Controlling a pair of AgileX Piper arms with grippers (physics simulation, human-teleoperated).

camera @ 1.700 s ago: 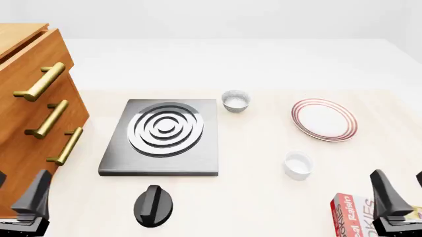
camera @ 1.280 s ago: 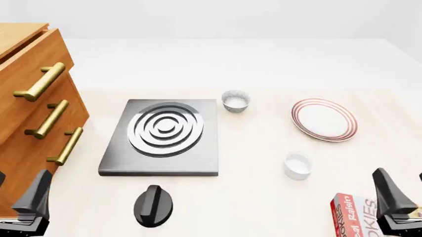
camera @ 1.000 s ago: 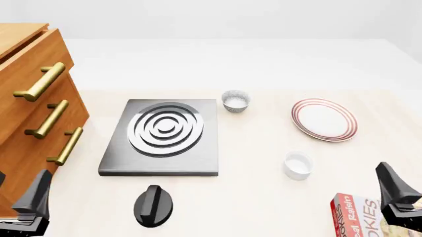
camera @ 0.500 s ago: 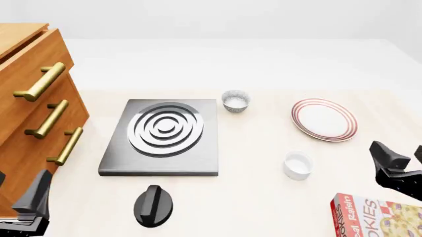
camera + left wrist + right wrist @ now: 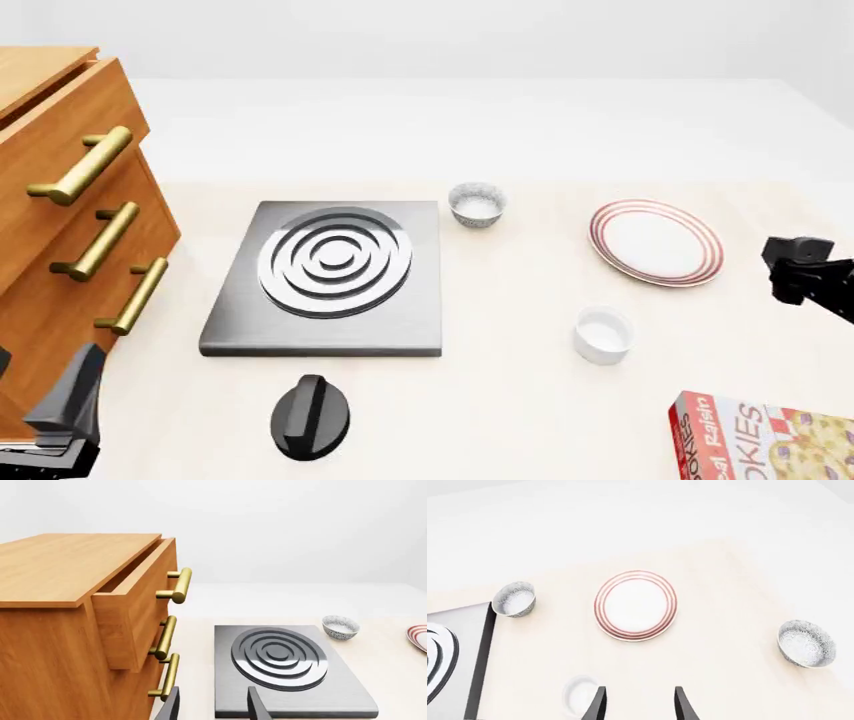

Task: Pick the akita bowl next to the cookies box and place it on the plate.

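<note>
Two akita bowls (image 5: 806,643) (image 5: 514,599), one white bowl (image 5: 603,333), one plate (image 5: 655,242), one cookies box (image 5: 763,441).

You can read white lettering on the flat red cardboard cookies box (image 5: 761,440), which lies near the small plain white bowl (image 5: 603,335): "Raisin" and, partly cut off, "COOKIES".

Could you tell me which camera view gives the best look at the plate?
The front view: the plate is whole there, its red-brown rings clear, and the small white bowl nearer the arms places it. The right wrist view also shows it whole, more from overhead. The left wrist view catches only a sliver of its rim at the picture's edge.
</note>
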